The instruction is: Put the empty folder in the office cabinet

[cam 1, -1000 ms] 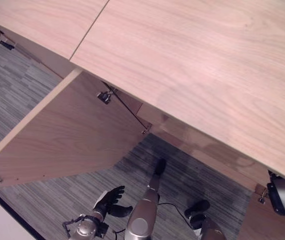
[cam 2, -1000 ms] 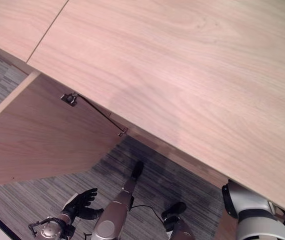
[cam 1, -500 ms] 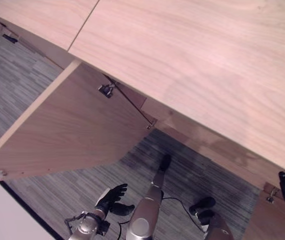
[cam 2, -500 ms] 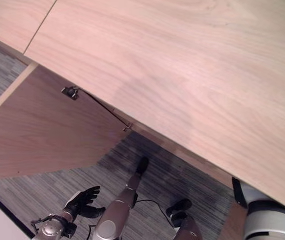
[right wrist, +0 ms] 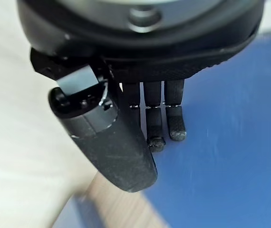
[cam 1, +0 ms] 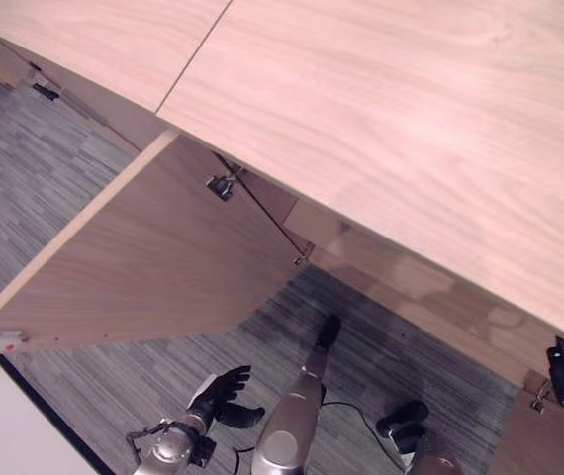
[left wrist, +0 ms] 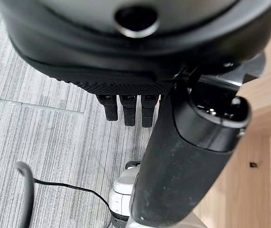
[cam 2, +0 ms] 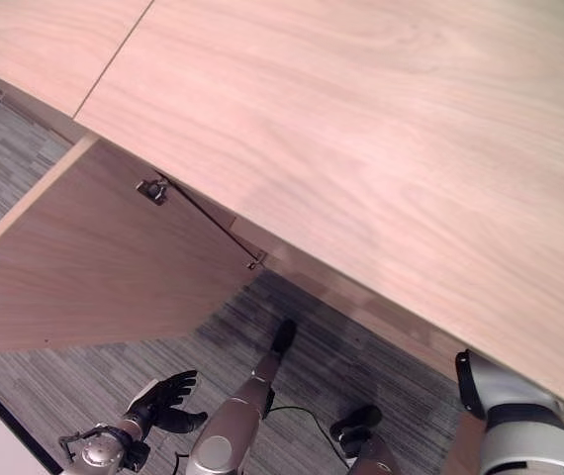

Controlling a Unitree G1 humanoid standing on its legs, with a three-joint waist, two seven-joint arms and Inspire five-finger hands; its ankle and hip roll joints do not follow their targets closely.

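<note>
- Nothing among the things has moved since the earlier frames; the whole head view has shifted a little, so the camera moved, while the left hand (cam 1: 225, 391) hangs low over the carpet (cam 1: 54, 173) as before.
- Left hand: fingers loosely spread in the head views and relaxed in its wrist view, thumb alongside, grasping nothing; grey striped carpet lies past the fingertips and a wood panel stands at one side.
- Right hand (right wrist: 126, 142): in its wrist view the fingers (right wrist: 176, 118) are bent nearly shut over a blue surface, the thumb beside them. The fingertips lie against or very near the blue surface; I cannot tell if they touch. Nor can I tell if they are curled round anything.
- Folder (right wrist: 221, 156): the blue surface under the right hand looks like the folder, with pale wood beside it. Its edges are blurred, so where exactly it lies cannot be told.
- Cabinet (cam 1: 401, 129): its light wood top spans the head views, with a seam between two panels.
- Door (cam 1: 153, 267): swung open below the top's edge, out over the carpet, with a metal hinge (cam 1: 222, 185) near its upper corner.
</note>
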